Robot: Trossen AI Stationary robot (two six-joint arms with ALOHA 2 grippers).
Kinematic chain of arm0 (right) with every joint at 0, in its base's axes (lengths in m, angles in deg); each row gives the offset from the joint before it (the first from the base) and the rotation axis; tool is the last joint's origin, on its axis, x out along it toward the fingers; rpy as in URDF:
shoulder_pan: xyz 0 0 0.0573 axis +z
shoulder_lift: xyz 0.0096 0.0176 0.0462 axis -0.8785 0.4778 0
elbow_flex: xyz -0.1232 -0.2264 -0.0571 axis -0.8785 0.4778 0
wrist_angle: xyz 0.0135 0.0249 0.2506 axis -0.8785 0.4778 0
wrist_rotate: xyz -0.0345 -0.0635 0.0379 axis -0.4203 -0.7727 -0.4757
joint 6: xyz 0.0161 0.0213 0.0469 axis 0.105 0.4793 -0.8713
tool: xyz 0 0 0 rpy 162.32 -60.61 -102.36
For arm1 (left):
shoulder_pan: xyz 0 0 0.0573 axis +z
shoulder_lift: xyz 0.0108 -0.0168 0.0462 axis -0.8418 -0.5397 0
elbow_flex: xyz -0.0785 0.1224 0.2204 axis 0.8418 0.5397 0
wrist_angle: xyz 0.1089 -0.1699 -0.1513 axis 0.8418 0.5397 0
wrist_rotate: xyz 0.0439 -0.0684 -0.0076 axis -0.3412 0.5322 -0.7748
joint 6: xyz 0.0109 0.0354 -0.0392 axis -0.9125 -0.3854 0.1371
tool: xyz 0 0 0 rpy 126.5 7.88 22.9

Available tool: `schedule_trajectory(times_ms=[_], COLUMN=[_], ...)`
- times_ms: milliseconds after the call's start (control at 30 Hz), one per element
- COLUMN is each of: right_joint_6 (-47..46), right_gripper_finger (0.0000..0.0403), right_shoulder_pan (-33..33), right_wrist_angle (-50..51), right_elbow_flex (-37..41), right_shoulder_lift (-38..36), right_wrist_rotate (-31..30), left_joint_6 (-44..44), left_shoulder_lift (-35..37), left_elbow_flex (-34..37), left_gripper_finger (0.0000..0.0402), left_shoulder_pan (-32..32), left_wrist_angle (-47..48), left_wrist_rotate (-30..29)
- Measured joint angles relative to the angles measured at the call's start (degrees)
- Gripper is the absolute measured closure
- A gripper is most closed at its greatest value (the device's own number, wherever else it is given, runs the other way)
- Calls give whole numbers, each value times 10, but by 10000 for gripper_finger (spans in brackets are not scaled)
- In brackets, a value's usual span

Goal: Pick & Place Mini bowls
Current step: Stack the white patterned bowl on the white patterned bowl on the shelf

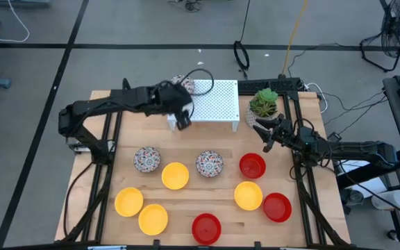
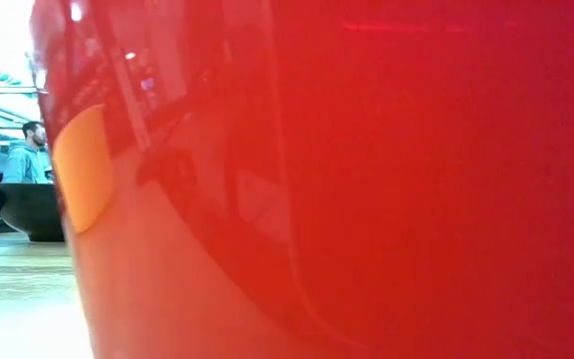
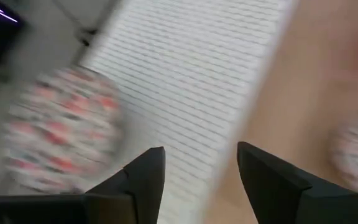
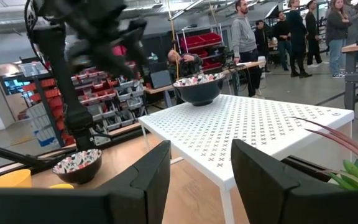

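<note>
Wooden table point(image 1: 186, 212): white perforated shelf point(image 1: 217, 101) stands at its 12 o'clock edge, potted plant point(image 1: 264, 103) at the shelf's 3 o'clock. Left gripper point(image 1: 183, 122) is at the shelf's 9 o'clock side, jaws half open, nothing between them. Right gripper point(image 1: 268, 139) waits at the plant's 6 o'clock, jaws part open, empty. One patterned bowl point(image 1: 183, 84) sits on the shelf's 10 o'clock corner. Remaining mini bowls lie on the table: patterned point(image 1: 147, 159) and point(image 1: 209, 164); yellow point(image 1: 175, 176), point(image 1: 128, 201), point(image 1: 153, 218), point(image 1: 248, 195); red point(image 1: 252, 165), point(image 1: 277, 207), point(image 1: 206, 228)
</note>
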State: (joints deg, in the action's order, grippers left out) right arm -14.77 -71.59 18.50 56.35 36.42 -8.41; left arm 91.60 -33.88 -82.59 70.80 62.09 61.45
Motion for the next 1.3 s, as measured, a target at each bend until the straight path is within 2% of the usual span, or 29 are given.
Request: schedule_trajectory(times_ms=[200,467,600,700,900,1100,1300], right_joint_6=[0,0,0,0,0,0,0], right_gripper_finger=[248,248,248,248,248,248,248], right_shoulder_pan=[0,0,1,1,1,1,1], right_wrist_angle=[0,-1,-1,-1,-1,0,-1], right_elbow_flex=[0,0,0,0,0,0,0], right_shoulder_lift=[0,0,0,0,0,0,0], right_wrist_rotate=[2,78,91,91,91,91,91], left_joint_6=[132,373,511,583,614,589,557], left_shoulder_lift=[-2,-3,-3,-3,-3,-3,-3], left_elbow_flex=[0,4,44,86,177,250,305], left_gripper_finger=[197,197,197,197,197,197,197], left_shoulder_pan=[-110,-252,-298,-320,-344,-348,-337], left_wrist_angle=[81,191,201,198,194,179,124], left_wrist_rotate=[91,85,77,93,102,105,105])
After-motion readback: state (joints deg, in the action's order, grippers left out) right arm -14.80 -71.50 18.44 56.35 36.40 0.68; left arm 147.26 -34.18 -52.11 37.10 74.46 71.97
